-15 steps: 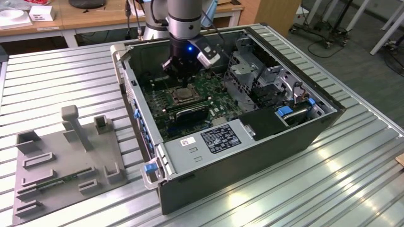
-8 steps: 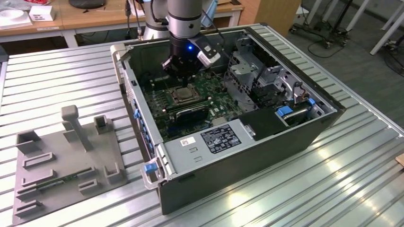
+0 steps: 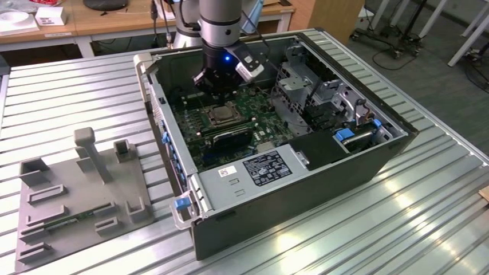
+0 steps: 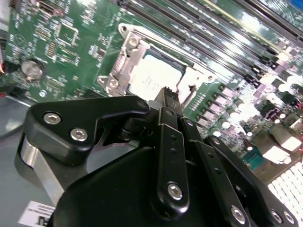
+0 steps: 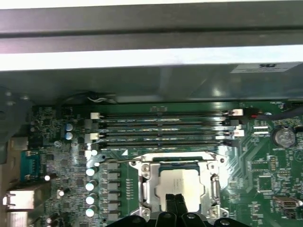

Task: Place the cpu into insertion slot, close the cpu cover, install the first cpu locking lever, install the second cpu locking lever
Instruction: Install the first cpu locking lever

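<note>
Silver-grey metal of the cpu (image 5: 182, 182) shows through the cut-out of the cpu cover (image 5: 146, 187), which seems to lie flat over the insertion slot (image 3: 221, 116) near the middle of the green board (image 5: 265, 179). The board sits in an open computer case (image 3: 306, 189) that stands toward the worktop (image 3: 77, 86) edge on the exterior view's right. The gripper (image 4: 168, 94) hangs low over the slot; its jaws are pressed together and carry nothing — the tip is just above one edge of the cover. I judge that placing and covering are done and the work is at the locking levers, a step that calls for fine, steady contact on thin metal. Hidden: the gripper's body covers one side of the cover in both wrist views, and whether any lever is hooked I cannot tell
</note>
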Tool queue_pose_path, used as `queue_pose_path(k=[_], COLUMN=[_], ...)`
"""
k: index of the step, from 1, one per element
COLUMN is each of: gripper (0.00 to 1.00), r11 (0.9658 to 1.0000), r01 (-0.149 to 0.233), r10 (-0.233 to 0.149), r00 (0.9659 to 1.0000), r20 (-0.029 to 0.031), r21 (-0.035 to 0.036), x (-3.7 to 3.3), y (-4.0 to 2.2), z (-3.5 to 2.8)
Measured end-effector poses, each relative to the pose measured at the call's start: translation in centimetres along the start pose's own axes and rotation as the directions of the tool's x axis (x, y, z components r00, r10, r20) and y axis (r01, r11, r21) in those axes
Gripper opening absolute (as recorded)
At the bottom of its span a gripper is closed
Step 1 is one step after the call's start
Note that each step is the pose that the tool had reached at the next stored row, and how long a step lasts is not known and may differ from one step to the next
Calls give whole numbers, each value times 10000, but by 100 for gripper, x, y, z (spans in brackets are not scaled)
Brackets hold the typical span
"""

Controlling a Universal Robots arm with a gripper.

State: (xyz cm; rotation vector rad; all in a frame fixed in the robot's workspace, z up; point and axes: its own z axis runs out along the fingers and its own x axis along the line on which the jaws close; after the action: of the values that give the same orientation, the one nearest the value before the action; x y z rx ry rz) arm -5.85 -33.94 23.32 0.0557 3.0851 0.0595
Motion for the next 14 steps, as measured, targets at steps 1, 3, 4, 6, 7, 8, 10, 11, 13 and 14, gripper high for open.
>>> queue_pose_path(k=[1, 3, 4, 6, 7, 8, 10, 11, 13, 14], gripper=[11, 11, 11, 11, 11, 11, 11, 11, 11, 11], r11=[10000, 10000, 10000, 10000, 10000, 10000, 10000, 10000, 10000, 10000], r01=[-2, -1, 0, 0, -1, -1, 0, 1, 1, 0], r10=[2, 1, 0, 0, 1, 1, 0, -1, -1, 0], r00=[10000, 10000, 10000, 10000, 10000, 10000, 10000, 10000, 10000, 10000], r20=[3, 8, 10, 15, 16, 17, 18, 17, 15, 16], r21=[0, 0, 0, -1, -1, -1, -1, -1, 3, 1], x=[22, 64, 87, 127, 146, 160, 168, 168, 169, 168], y=[-1, -2, -3, -4, -5, -6, -5, -5, -7, -6], z=[-1, -2, -4, -5, -6, -7, -7, -7, -14, -22])
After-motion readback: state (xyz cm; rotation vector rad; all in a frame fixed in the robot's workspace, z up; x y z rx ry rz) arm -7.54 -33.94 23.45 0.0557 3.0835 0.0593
